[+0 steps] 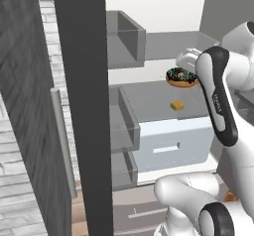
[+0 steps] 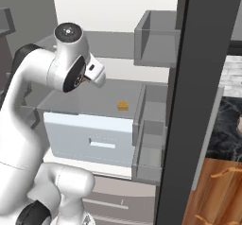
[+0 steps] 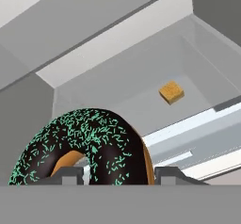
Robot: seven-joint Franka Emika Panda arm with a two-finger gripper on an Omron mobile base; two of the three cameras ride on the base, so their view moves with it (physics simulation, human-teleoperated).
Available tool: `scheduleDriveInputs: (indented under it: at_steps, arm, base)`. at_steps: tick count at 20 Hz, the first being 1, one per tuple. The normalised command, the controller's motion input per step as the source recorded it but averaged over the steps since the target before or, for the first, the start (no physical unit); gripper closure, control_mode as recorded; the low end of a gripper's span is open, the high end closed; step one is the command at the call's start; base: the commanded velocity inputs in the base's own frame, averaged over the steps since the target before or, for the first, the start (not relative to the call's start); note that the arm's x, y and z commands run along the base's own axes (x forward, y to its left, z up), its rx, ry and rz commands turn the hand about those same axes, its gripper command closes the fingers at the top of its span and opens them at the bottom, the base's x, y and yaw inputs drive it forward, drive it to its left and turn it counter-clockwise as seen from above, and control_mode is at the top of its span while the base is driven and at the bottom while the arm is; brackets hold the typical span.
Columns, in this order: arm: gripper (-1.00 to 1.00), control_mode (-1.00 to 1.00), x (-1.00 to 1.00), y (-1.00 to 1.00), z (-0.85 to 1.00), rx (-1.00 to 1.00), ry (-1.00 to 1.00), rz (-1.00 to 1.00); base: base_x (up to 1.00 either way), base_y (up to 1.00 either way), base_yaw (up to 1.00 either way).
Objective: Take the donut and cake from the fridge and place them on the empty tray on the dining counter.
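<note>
The fridge (image 1: 158, 98) stands open in front of me, showing its white inside and grey shelves. My gripper (image 3: 120, 176) is shut on the donut (image 3: 94, 148), a chocolate ring with green-white sprinkles wedged between the two fingertips (image 3: 70, 173). In the left base view the donut (image 1: 181, 76) hangs a little above the middle shelf, beside my gripper (image 1: 187, 61). The cake (image 1: 176, 105), a small yellow-orange block, lies on that shelf below and in front of the donut; it also shows as the cake (image 2: 123, 105) and the cake (image 3: 171, 92). The tray is out of view.
The dark fridge door (image 1: 82, 106) stands open at the left, with grey door bins (image 1: 124, 126). A pale drawer (image 1: 173, 146) sits under the shelf. Past the right door (image 2: 184, 101) lies the black marble dining counter (image 2: 230, 125) with its wooden side.
</note>
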Motion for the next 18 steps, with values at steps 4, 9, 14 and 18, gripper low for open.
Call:
scheduleDriveInputs:
  at_steps: [4,9,14,18]
  arm:
    - [1.0,-1.0,-0.18,0.0,-0.32,-0.01,0.02,-0.03]
    - [1.0,-1.0,-0.07,0.0,-0.17,0.0,0.0,-0.03]
    - [1.0,1.0,-0.17,0.0,-0.03,0.0,0.0,-0.01]
    - [1.0,1.0,0.0,0.0,0.0,0.0,0.0,0.0]
  base:
    - [0.0,0.0,0.0]
    - [0.0,0.0,0.0]
    - [-0.39,0.0,-0.01]
    - [-1.0,-0.03,-0.03]
